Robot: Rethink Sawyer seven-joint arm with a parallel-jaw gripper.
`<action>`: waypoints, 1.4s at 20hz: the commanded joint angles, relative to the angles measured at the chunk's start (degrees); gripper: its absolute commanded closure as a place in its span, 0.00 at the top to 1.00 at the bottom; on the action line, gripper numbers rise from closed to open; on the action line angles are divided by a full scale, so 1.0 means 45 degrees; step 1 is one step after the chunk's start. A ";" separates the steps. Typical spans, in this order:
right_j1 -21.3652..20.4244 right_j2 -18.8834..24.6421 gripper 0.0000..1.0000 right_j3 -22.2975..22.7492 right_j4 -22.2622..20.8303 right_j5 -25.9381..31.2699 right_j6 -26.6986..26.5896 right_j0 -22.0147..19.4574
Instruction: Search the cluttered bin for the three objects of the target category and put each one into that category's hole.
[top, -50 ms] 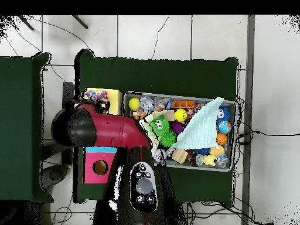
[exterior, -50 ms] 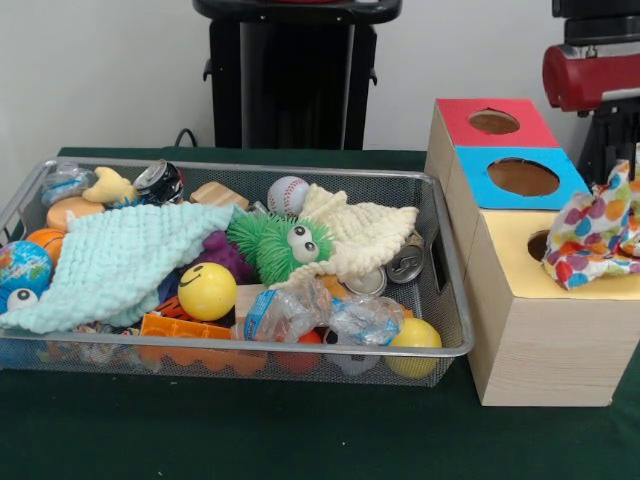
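Polka-dot cloth (exterior, -50 ms: pixel 592 238) over the box's yellow hole (exterior, -50 ms: pixel 540 244); hand hidden, grip unreadable.

The arm (top, -50 ms: pixel 108 130) is glossy red with rounded black joint caps. Its black base link (top, -50 ms: pixel 143 190) carries a grey oval panel with small round buttons. A black pedestal (exterior, -50 ms: pixel 296 75) has a flat black top.

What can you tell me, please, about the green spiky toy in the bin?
The green spiky toy is a bright green ball of soft-looking rubbery spikes with two bulging white eyes with dark pupils on its side. It lies near the middle of the wire mesh bin, on top of the clutter. The cream knitted cloth touches it on one side, and a purple toy lies against the other.
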 commanded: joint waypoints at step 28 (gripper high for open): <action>0.2013 -0.2207 0.00 -0.0021 -0.0096 0.0631 0.2661 0.1226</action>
